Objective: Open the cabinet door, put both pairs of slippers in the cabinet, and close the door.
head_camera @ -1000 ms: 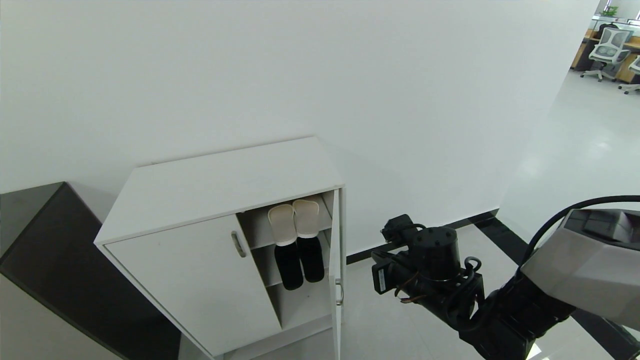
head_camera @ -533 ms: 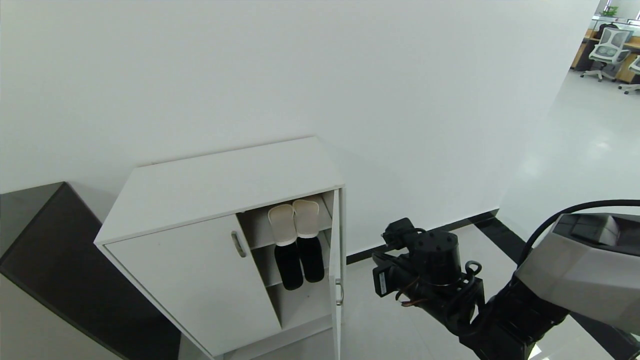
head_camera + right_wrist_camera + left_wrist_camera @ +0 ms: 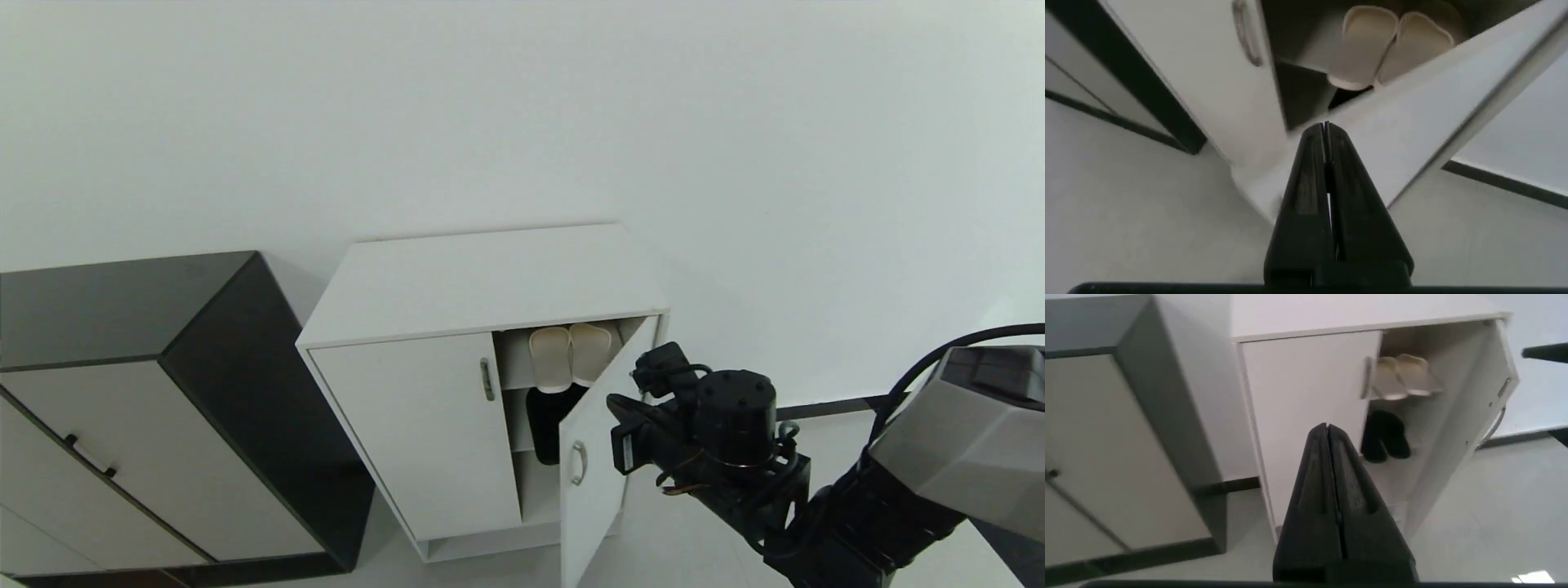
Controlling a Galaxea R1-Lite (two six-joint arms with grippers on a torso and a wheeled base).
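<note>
A: Which step?
B: Closing. Light slippers (image 3: 570,353) and black slippers (image 3: 545,426) sit in the cabinet (image 3: 490,278) beyond your right tool (image 3: 1327,132), clenched, empty.
A: Next?
B: Push the half-open door (image 3: 600,433) beside it shut.

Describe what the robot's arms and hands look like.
The right arm is matte black, with a round bolt-dotted joint cap, a thick black cable, a thin orange wire, a small white label and an angular silver-grey shell. The left hand and right hand are each a black wedge of two flat fingers.
</note>
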